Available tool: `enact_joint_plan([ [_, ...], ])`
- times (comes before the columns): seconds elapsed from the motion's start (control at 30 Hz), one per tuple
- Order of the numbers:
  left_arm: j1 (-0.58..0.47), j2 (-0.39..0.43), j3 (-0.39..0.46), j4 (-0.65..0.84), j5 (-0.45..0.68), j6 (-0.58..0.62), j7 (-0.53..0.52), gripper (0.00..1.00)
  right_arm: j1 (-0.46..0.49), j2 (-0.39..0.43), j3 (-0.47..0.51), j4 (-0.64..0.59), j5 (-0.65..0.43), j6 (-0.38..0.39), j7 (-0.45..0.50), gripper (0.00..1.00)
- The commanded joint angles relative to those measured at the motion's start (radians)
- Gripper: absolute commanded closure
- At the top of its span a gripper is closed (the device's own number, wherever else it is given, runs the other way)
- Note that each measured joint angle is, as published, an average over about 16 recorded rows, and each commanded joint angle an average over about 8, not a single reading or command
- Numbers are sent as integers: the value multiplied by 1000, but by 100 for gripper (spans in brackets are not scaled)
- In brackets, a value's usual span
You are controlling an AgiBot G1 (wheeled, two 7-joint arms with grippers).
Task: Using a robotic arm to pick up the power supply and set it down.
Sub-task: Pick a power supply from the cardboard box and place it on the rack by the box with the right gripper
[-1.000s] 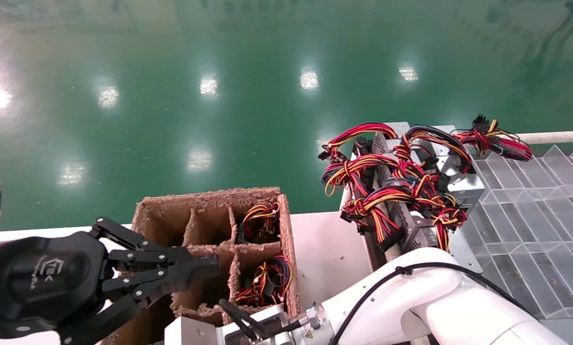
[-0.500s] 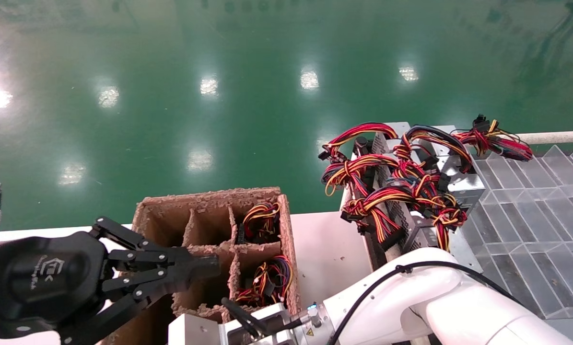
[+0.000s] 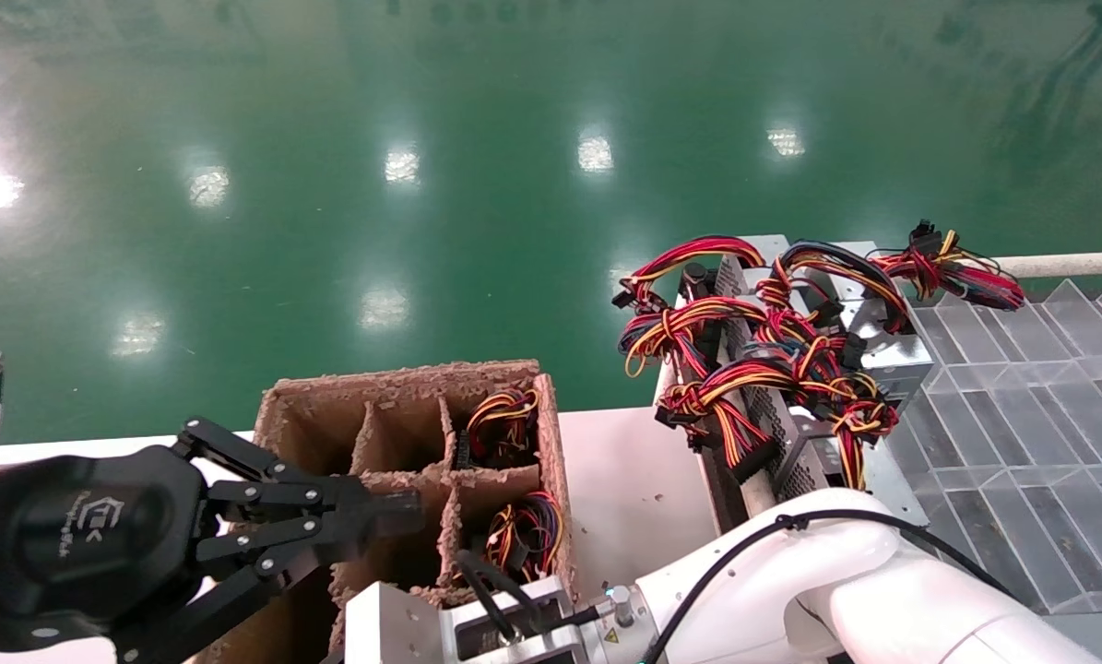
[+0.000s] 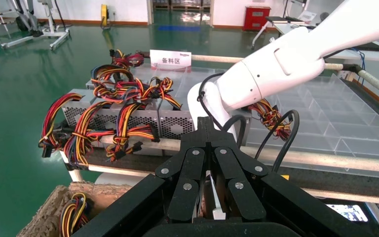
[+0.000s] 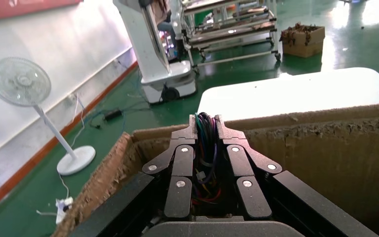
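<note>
Of the power supply [image 5: 206, 148] I see only its coloured wires, pinched between the pressed-in fingers of the right end effector [image 5: 206, 121]. Its metal body is hidden from me. In the right wrist view, that end effector sits below the ragged rim of the cardboard divider box [image 5: 325, 126], down inside it. In the head view, the box [image 3: 551, 443] is at lower centre on the white worktop [image 3: 633, 480], with the right arm coming in from the lower right corner.

My main worry is the grip. If I'm holding wires alone, the body could swing, or the bundle could slide through the fingers and drop. The soft, crumbling walls could also catch a connector and tip the unit against a divider. Two cells on the box's right side already hold wire bundles [image 3: 518, 539], so loose leads may tangle with them.

The left end effector [image 3: 403, 509] hangs at lower left with its fingers pressed together, tips right at the box. A careless move could knock it.

The other power supplies [image 3: 790, 369] are heaped at right centre, well apart.
</note>
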Motion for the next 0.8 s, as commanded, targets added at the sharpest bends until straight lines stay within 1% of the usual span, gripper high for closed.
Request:
enact_joint_plan([
  [0.03,0,0,0,0,0,0,0,100,-3,0,-4,-4,14,-4,-2,100],
  [0.2,0,0,0,0,0,0,0,100,-12,3,0,-10,68,-24,3,100],
  [0.47,0,0,0,0,0,0,0,100,-30,17,18,2,166,-80,13,100],
  [0.67,0,0,0,0,0,0,0,100,-35,43,17,70,200,-98,13,100],
  [0.8,0,0,1,0,0,0,0,100,-20,85,17,141,205,-94,17,100],
])
